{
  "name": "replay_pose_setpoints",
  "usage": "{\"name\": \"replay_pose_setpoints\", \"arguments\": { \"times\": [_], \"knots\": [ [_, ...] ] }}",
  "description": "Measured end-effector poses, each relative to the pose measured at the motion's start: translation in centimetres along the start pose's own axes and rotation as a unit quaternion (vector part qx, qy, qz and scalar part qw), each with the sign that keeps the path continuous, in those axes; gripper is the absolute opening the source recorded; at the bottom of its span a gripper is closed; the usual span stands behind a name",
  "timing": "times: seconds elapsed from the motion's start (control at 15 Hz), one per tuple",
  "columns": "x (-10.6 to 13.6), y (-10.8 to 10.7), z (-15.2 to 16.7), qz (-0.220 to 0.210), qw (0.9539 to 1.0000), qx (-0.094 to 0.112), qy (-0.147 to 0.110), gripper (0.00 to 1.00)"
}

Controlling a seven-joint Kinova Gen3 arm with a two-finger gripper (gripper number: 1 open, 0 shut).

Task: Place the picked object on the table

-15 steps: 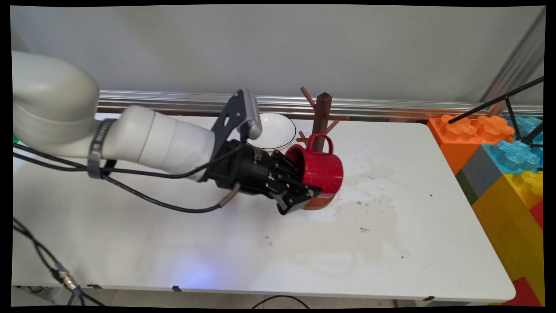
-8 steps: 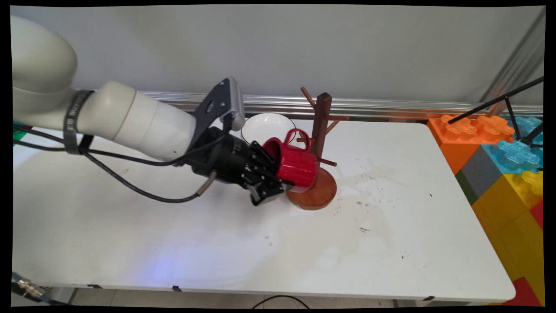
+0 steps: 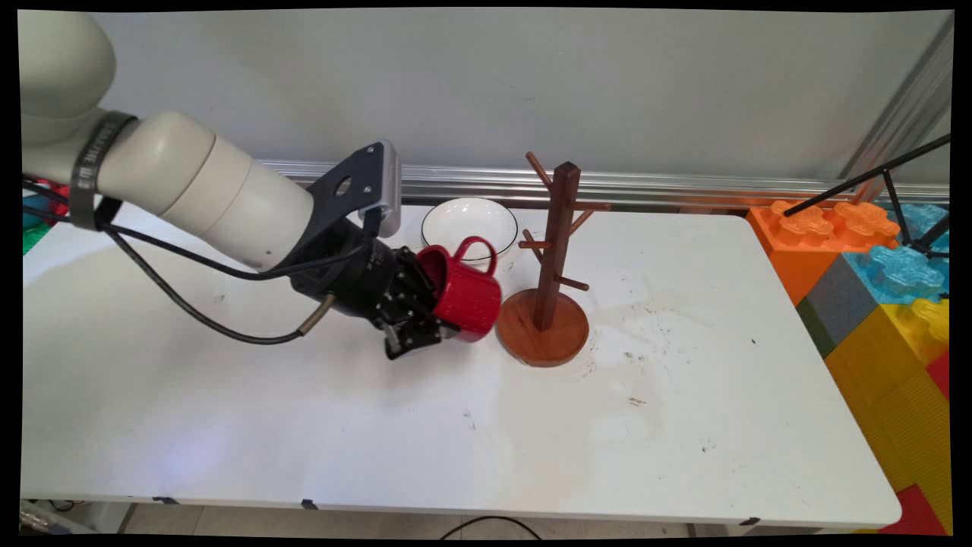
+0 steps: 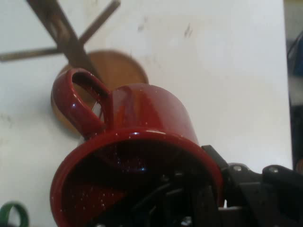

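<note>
My gripper [image 3: 433,315] is shut on the rim of a red mug [image 3: 467,295], one finger inside it and one outside. I hold the mug on its side above the table, its mouth toward the hand and its handle [image 3: 477,247] up. A brown wooden mug tree [image 3: 558,251] with several pegs stands just right of the mug on a round base [image 3: 543,328], apart from it. In the hand view the red mug [image 4: 142,142] fills the middle, its handle [image 4: 75,101] at the upper left, with the tree's base [image 4: 120,68] behind it.
A white bowl [image 3: 468,224] with a dark rim sits at the table's far side, behind the mug. Large coloured toy blocks [image 3: 873,273] are stacked past the table's right edge. A black cable hangs under the arm on the left.
The gripper has pulled the red mug to the left and slightly down, away from the mug tree. The tree's base, before partly hidden by the mug, now shows whole.
</note>
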Motion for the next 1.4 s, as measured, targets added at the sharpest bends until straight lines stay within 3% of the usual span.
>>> {"name": "replay_pose_setpoints", "arguments": {
  "times": [0.47,0.8,1.0,1.4],
  "knots": [
    [0.2,-1.3,0.2,0.029,0.9960,0.007,-0.084,0.00],
    [-0.3,-2.5,1.3,0.068,0.9870,0.007,-0.145,0.00],
    [-1.0,-3.1,2.2,0.096,0.9790,0.001,-0.180,0.00],
    [-2.2,-3.6,4.0,0.140,0.9657,-0.023,-0.218,0.00]
  ]
}}
